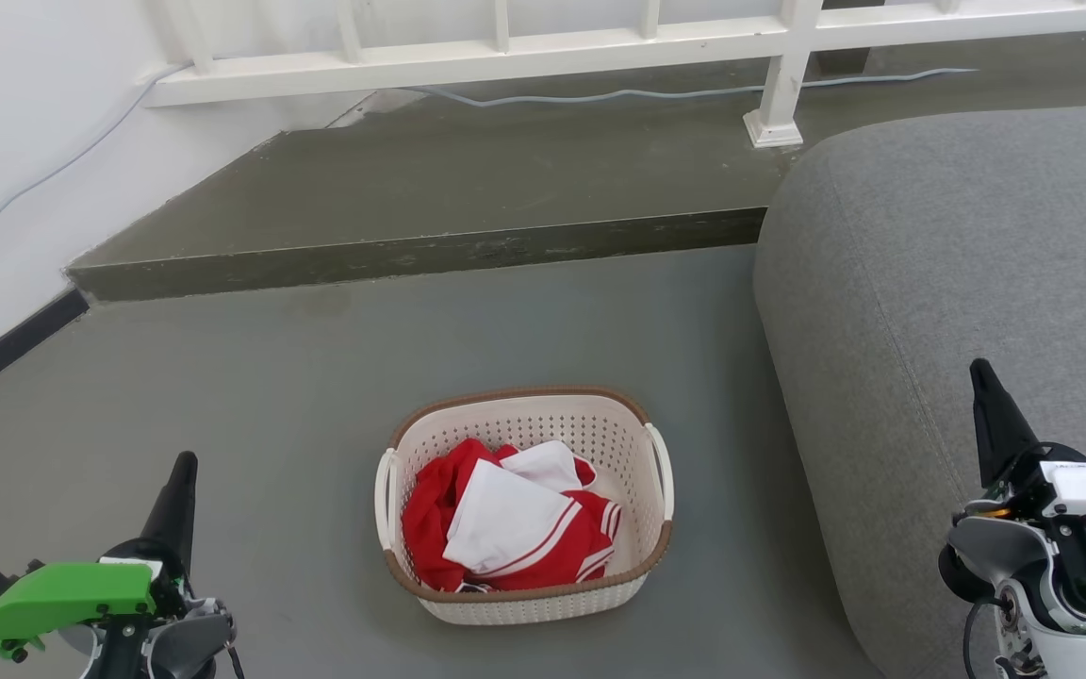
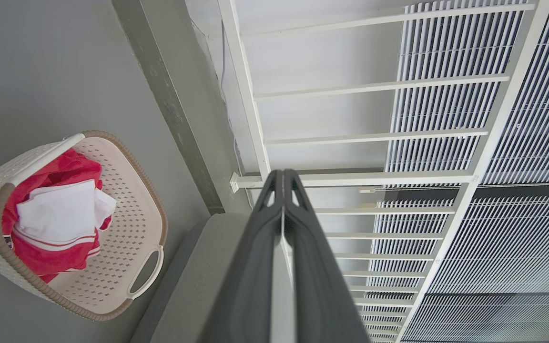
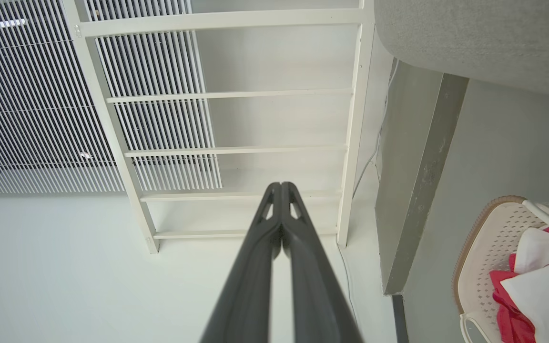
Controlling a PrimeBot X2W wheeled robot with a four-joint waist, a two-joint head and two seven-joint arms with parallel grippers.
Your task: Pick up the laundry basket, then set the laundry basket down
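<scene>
The laundry basket (image 1: 543, 604) stands on the grey floor in the lower middle of the head view, cream-white and perforated with a brown rim and a white handle on each side. Red and white clothes (image 1: 505, 528) lie inside it. The basket (image 2: 127, 214) also shows at the left of the left wrist view, and the basket (image 3: 486, 247) at the lower right of the right wrist view. My left gripper (image 1: 183, 464) is shut, well left of the basket. My right gripper (image 1: 979, 370) is shut, far to the right over the sofa. Neither touches the basket.
A large grey sofa (image 1: 958, 311) fills the right side, close to the basket's right handle. A raised concrete step (image 1: 411, 250) crosses behind the basket, with a white railing (image 1: 779, 85) and a cable beyond it. A white wall (image 1: 6, 141) runs along the left.
</scene>
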